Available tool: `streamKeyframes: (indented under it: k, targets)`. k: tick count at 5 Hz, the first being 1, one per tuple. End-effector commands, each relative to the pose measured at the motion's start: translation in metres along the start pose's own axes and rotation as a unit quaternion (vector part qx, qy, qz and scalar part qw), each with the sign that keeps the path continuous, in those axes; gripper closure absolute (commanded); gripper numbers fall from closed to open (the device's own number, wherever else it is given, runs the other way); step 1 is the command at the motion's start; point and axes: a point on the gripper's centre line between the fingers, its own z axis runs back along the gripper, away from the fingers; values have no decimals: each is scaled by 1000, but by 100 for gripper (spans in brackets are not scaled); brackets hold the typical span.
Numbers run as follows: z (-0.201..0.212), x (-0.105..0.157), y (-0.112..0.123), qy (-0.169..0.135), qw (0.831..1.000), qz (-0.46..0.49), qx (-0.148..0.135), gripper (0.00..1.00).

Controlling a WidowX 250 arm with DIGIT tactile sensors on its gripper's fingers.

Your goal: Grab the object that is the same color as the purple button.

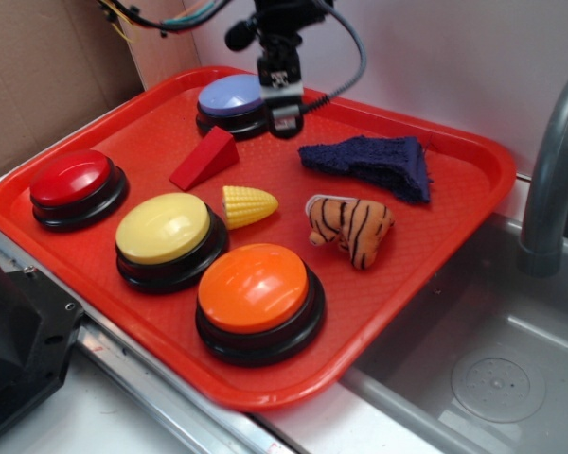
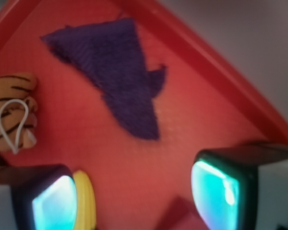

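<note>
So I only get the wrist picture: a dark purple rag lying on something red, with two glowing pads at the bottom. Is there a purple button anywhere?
Observer: Yes. A purple button stands at the back of a red tray. The jaws hang open right beside it, holding nothing.
Operator: What's the striped thing at the left edge of my picture?
Observer: A tiger-striped plush toy. The exterior view shows it whole, lying nearer the front of the tray than the rag.
Operator: Any other buttons?
Observer: Three more: a red button, a yellow button and an orange button, lined up along the tray's front-left side.
</note>
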Motion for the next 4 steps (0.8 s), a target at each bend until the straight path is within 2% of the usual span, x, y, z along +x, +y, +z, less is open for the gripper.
streamKeyframes:
  k: [1, 2, 3, 4]
  targets:
    - [-30, 27, -26, -3, 999, -40, 22, 0]
    - [-36, 33, -21, 2, 999, -32, 42, 0]
    - [-39, 38, -1, 5, 998, -4, 68, 0]
    - [-29, 39, 13, -2, 997, 11, 80, 0]
